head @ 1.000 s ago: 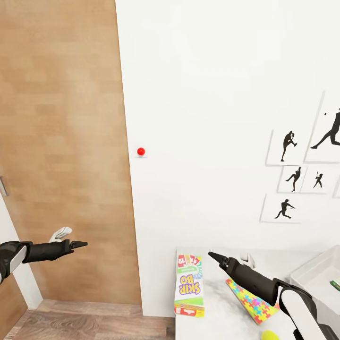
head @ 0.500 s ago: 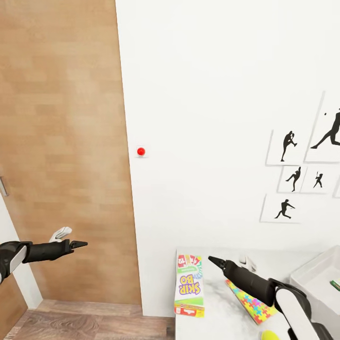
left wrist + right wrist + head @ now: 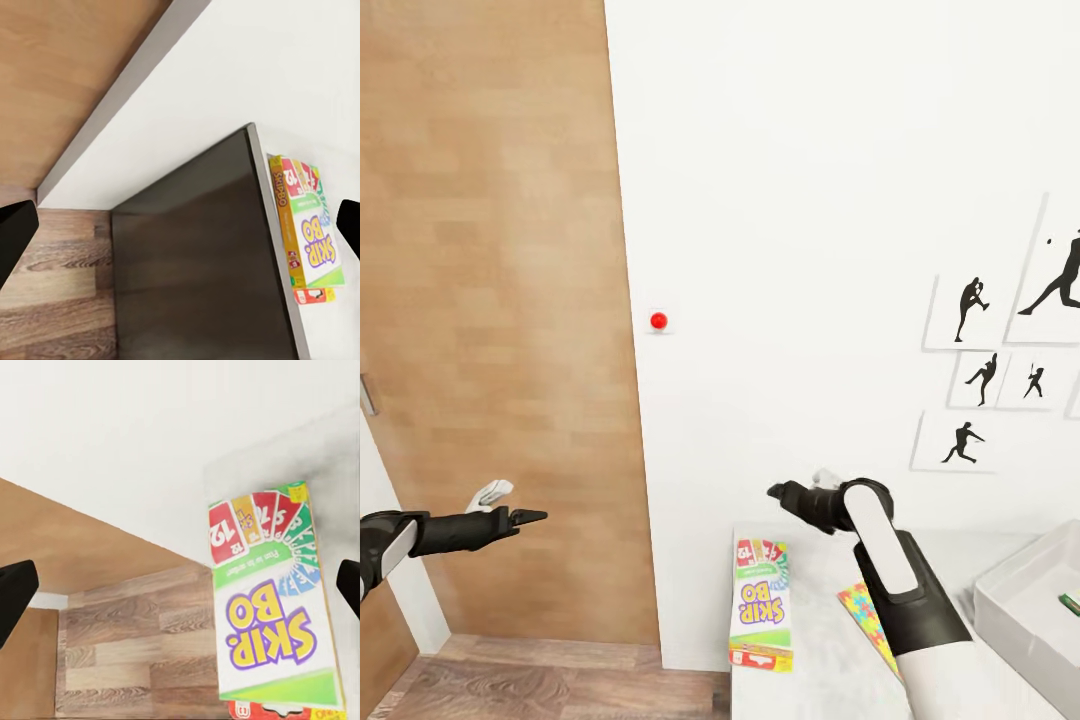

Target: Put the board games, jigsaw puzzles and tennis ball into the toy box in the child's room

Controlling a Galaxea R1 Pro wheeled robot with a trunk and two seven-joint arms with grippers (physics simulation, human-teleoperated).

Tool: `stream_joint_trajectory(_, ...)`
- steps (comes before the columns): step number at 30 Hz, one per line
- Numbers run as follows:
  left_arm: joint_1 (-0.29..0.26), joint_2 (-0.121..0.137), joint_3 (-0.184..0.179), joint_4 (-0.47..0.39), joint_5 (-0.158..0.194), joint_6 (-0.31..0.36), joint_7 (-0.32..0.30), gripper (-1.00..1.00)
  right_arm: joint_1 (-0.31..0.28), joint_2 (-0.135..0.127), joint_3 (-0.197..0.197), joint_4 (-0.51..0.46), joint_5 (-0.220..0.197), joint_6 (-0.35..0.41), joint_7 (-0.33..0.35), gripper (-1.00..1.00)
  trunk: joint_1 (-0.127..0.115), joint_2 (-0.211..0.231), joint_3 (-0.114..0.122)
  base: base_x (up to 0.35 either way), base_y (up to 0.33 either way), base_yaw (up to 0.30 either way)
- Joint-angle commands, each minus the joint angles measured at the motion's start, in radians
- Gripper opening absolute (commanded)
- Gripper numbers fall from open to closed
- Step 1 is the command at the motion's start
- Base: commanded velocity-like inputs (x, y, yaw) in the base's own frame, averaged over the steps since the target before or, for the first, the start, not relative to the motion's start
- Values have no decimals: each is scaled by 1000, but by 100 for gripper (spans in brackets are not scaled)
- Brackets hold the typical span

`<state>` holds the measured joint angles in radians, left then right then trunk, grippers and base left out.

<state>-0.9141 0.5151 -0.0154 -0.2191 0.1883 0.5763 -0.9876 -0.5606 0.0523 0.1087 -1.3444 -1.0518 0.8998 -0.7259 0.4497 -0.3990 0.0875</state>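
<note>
A yellow-green Skip-Bo board game (image 3: pixel 762 600) lies flat at the left end of the table (image 3: pixel 820 665). My right gripper (image 3: pixel 778 491) hovers open above the box's far end, close to the wall; in the right wrist view the box (image 3: pixel 270 622) lies below between the spread fingertips (image 3: pixel 15 592). A jigsaw puzzle (image 3: pixel 863 612) lies right of the box, partly hidden by my right forearm. The light grey toy box (image 3: pixel 1015 600) stands at the right edge. My left gripper (image 3: pixel 530 517) hangs open left of the table, over the floor. The tennis ball and bed are out of view.
A white wall with a red dot (image 3: pixel 658 321) and black silhouette pictures (image 3: pixel 970 310) rises right behind the table. A wooden wardrobe door (image 3: pixel 490 300) fills the left. The table's dark side panel (image 3: pixel 195 262) drops to the wood-plank floor (image 3: pixel 540 685).
My right arm has lifted and swung left, from low over the puzzle to above the Skip-Bo box's far end. Its forearm now hides the spot where the ball showed. The left arm is still.
</note>
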Motion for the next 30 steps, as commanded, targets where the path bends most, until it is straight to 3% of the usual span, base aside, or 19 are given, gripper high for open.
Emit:
stream_joint_trajectory(1,0,0,-2,0,7,10,-1,100,-44,14,4,59,-7,2,-23,100,0,-1,-1,0,0,0)
stream_joint_trajectory(4,0,0,-2,0,7,10,-2,100,-136,42,7,224,-2,0,-37,100,0,-1,-1,0,0,0)
stream_joint_trajectory(7,0,0,-2,0,7,10,-1,100,-195,49,8,370,0,-14,-39,100,0,-1,-1,0,0,0)
stream_joint_trajectory(11,0,0,-3,0,7,10,-1,100,-220,41,5,445,0,-50,-35,100,0,-1,-1,0,0,0)
stream_joint_trajectory(20,0,0,-2,0,7,9,0,100,-226,37,16,470,2,-95,38,100,0,-1,-1,0,0,0)
stream_joint_trajectory(30,0,0,-3,0,7,9,0,100,-211,31,17,462,3,-105,53,100,0,-1,-8,0,0,0)
